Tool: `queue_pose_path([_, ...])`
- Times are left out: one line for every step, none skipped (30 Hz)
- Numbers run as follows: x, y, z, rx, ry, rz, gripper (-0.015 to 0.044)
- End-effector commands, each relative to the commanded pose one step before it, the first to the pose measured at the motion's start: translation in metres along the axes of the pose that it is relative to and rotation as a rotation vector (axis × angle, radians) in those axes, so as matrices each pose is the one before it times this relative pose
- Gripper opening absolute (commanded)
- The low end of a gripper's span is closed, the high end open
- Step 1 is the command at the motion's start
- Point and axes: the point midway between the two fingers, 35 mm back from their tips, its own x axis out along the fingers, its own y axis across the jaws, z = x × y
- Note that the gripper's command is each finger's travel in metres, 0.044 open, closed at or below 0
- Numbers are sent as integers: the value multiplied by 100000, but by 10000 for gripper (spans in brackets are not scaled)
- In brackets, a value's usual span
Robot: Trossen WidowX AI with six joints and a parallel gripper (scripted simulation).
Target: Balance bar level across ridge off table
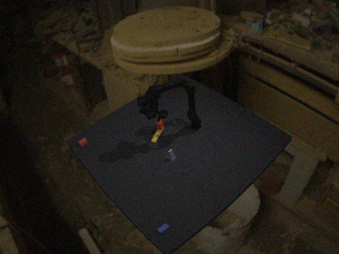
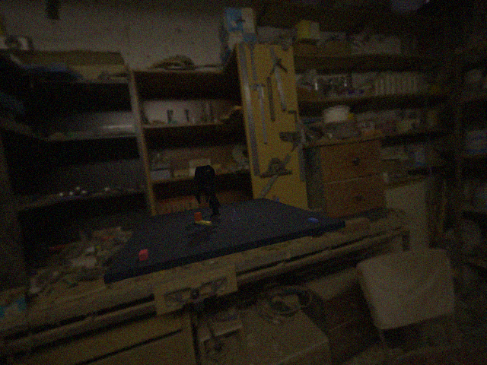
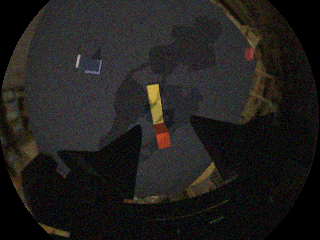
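The bar (image 1: pixel 156 136) (image 2: pixel 203 222) (image 3: pixel 155 103) is yellow with a red block at one end. It lies on the dark blue mat (image 1: pixel 219 153) near the middle. The ridge (image 1: pixel 171 154) (image 3: pixel 88 64) is a small pale blue wedge. It stands on the mat a short way from the bar's yellow end, apart from it. My gripper (image 1: pixel 158 117) (image 2: pixel 214 212) (image 3: pixel 166 123) is open and hangs just above the bar's red end. In the wrist view its fingers lie to either side of the bar. It holds nothing.
A small red marker (image 1: pixel 82 142) (image 2: pixel 143 254) (image 3: pixel 250 54) lies near the mat's left corner. A blue marker (image 1: pixel 163 227) (image 2: pixel 313 220) lies near the front corner. The arm's base (image 1: pixel 195 123) stands to the right of the bar. The scene is very dark, with workshop clutter around the mat.
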Motion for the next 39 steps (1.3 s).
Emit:
queue_pose_path([1107, -184, -1359, 688, 2454, 5868, 315])
queue_pose_path([234, -115, -365, 347, 466, 1355, 315])
queue_pose_path([231, -112, -365, 355, 430, 1366, 315])
queue_pose_path([189, -92, -302, 299, 329, 1139, 315])
queue_pose_path([112, -55, -181, 182, 185, 686, 315])
queue_pose_path([37, -18, -60, 61, 60, 229, 315])
queue_pose_path([0, 0, 0, 0, 0, 0, 315])
queue_pose_path([0, 0, 0, 0, 0, 0, 315])
queue_pose_path([107, -19, 12, 0, -1, -2, 315])
queue_pose_path([215, -37, 23, 0, -2, -3, 315])
queue_pose_path([329, -53, 33, 0, -3, -5, 315])
queue_pose_path([417, -62, 38, 0, -4, -6, 315])
queue_pose_path([508, -68, 42, 0, -4, -6, 315])
queue_pose_path([599, -69, 43, 0, -4, -6, 315])
queue_pose_path([663, -62, 38, 0, -4, -6, 315])
queue_pose_path([686, -49, 30, 0, -3, -4, 315])
queue_pose_path([690, -33, 21, 0, -2, -3, 315])
queue_pose_path([690, -18, 11, 0, -1, -1, 315])
queue_pose_path([689, -2, 1, 0, 0, 0, 315])
queue_pose_path([687, 14, -9, 0, 1, 1, 315])
queue_pose_path([686, 30, -18, 0, 2, 3, 315])
queue_pose_path([683, 46, -28, 0, 3, 4, 315])
queue_pose_path([680, 61, -38, 0, 4, 6, 315])
queue_pose_path([677, 77, -48, 0, 5, 7, 315])
queue_pose_path([672, 93, -57, 0, 5, 9, 315])
queue_pose_path([539, 86, -53, 0, 5, 8, 315])
queue_pose_path([325, 57, -35, 0, 3, 5, 315])
queue_pose_path([108, 20, -12, 0, 1, 2, 315])
queue_pose_path([0, 0, 0, 0, 0, 0, 315])
queue_pose_path([0, 0, 0, 0, 0, 0, 315])
queue_pose_path([27, -1, 1, 0, 0, 0, 315])
queue_pose_path([54, -2, 1, 0, 0, 0, 315])
queue_pose_path([77, -3, 2, 0, 0, 0, 315])
queue_pose_path([101, -3, 2, 0, 0, 0, 315])
queue_pose_path([125, -4, 2, 0, 0, 0, 315])
queue_pose_path([149, -4, 2, 0, 0, 0, 315])
queue_pose_path([162, -3, 2, 0, 0, 0, 315])
queue_pose_path([165, -2, 1, 0, 0, 0, 315])
queue_pose_path([165, -1, 1, 0, 0, 0, 315])
